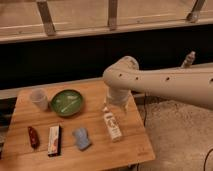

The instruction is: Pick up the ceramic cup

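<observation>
The ceramic cup (39, 99) is small, pale and handleless, and stands upright near the far left of the wooden table (95, 145), just left of the green bowl (67, 102). My white arm reaches in from the right. The gripper (116, 106) hangs over the right-middle of the table, well to the right of the cup and beyond the bowl, just above the lying white bottle with a label (113, 125).
A red-brown packet (33, 137), a flat snack bar (54, 140) and a crumpled blue-grey item (81, 138) lie along the table's front. A dark wall and a railing run behind the table. The floor lies to the right.
</observation>
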You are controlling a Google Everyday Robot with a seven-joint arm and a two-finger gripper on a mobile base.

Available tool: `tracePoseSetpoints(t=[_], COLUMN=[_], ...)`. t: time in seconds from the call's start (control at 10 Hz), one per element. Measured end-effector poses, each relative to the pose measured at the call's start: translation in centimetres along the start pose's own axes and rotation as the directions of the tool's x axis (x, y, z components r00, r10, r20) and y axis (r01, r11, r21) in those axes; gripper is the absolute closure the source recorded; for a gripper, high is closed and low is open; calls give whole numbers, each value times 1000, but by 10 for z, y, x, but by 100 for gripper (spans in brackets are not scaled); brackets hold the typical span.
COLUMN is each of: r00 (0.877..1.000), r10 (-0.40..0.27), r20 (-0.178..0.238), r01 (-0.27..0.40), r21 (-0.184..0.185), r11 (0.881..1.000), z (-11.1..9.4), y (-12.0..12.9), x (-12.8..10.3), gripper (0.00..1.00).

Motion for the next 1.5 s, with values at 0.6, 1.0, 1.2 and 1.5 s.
tracePoseSetpoints(t=[0.6,1.0,1.2,1.5], r00=[999,979,951,939], r10=[-38,-203,-305,-340], r20=[1,16,41,54], r01=[38,203,306,342], r21=[14,7,-15,-31], r11=[999,979,952,939], z=[-3,-19,-29,-34], y=[7,86,142,162], x=[-9,-25,-28,-28], gripper=[35,35,35,35])
